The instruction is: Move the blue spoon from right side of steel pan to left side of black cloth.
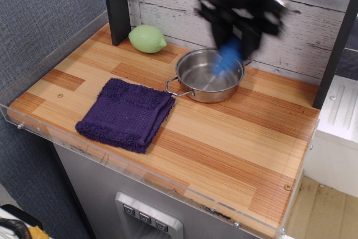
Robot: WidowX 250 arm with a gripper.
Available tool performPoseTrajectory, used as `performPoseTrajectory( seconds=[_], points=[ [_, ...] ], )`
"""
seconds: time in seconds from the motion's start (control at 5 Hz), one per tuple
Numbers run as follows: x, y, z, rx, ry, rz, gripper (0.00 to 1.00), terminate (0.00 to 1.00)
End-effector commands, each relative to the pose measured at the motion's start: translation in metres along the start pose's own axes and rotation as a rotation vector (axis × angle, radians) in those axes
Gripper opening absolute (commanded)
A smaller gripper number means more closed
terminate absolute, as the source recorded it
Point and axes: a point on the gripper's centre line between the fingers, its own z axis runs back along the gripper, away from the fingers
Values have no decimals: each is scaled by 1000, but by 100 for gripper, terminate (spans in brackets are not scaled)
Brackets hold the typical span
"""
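My gripper (232, 37) is blurred by motion, high above the steel pan (208, 74) at the back of the table. It is shut on the blue spoon (225, 57), whose blue handle hangs down over the pan's right part; the spoon's metal bowl sticks out behind the gripper, on its right. The pan is shiny, round and empty, with a wire loop handle on its left. The black cloth (127, 113), a folded dark purple towel, lies on the wooden table to the pan's front left, apart from the gripper.
A pale green lemon-shaped object (147, 38) sits at the back left beside a dark post (116, 4). A clear plastic rim (140, 172) runs along the table's front and left edges. A white plank wall stands behind.
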Motion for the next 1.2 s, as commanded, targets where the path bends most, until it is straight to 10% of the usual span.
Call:
performPoseTrajectory(
  seconds=[0.0,0.6,1.0],
  points=[
    [-39,78,42,123,-15,97,0,0],
    [-73,233,-2,245,127,65,0,0],
    [-85,252,-31,208,183,59,0,0]
  ],
)
